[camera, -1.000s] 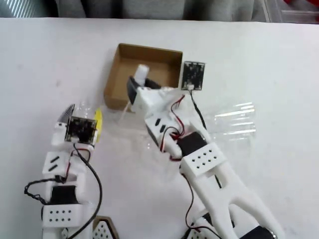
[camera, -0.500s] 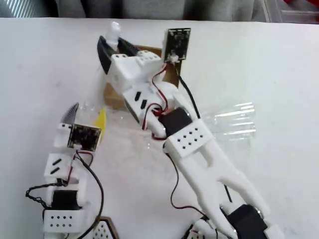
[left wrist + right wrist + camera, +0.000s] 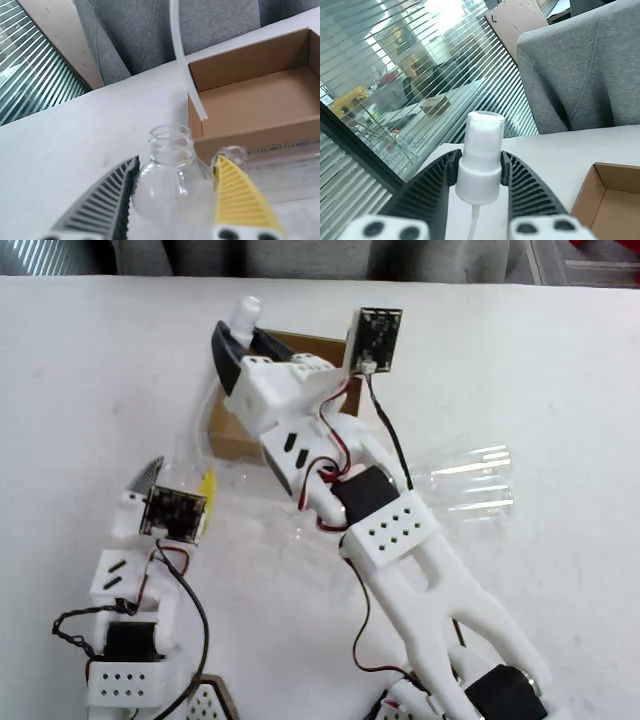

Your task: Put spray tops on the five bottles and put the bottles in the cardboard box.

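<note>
Right end effector (image 3: pixel 240 328) sits in the upper middle of the high view, over the far left corner of the cardboard box (image 3: pixel 232 430). Its two black fingers are clamped on a white spray top (image 3: pixel 246 310), and its own wrist view shows the end effector (image 3: pixel 480 161) gripping the spray top (image 3: pixel 481 150) around the collar, with the cap standing clear above the fingertips. A thin white tube (image 3: pixel 181 60) hangs from the spray top and ends above the near edge of the box (image 3: pixel 250 105).

At the lower left of the high view, the left end effector (image 3: pixel 178 478) rests low on the white worktop (image 3: pixel 90 370), just in front of the box. Its grey finger and yellow finger stand wide apart around an upright clear bottle (image 3: pixel 170 190), pressing on its shoulders. The bottle's neck is open and has no top.

More clear bottles (image 3: pixel 470 482) lie on their sides at the right of the high view and just in front of the box.
</note>
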`<state>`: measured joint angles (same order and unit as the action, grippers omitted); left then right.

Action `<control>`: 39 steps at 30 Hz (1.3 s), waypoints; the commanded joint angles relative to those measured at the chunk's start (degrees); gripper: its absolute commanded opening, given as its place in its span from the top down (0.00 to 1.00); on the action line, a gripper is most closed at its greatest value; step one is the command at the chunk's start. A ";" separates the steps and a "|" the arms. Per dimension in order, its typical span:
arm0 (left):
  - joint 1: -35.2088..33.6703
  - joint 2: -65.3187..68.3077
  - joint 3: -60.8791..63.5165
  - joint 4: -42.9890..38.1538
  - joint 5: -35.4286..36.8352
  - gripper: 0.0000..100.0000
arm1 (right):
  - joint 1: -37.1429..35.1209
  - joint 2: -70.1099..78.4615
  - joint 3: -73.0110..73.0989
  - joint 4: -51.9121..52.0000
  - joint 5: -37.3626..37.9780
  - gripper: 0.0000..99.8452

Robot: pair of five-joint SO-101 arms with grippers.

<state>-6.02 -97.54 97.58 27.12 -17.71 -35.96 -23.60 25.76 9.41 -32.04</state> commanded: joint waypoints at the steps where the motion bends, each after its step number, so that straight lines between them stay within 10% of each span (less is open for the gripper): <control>1: 0.66 -1.10 -0.26 0.35 0.18 0.88 | 1.01 -2.24 -0.70 0.31 -1.14 0.98; 39: 0.66 -1.10 -0.26 0.44 0.18 0.88 | -1.19 -1.98 8.44 -11.12 -5.89 0.98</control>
<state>-6.02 -97.54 97.58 27.30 -17.71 -36.04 -23.78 34.46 -0.44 -37.41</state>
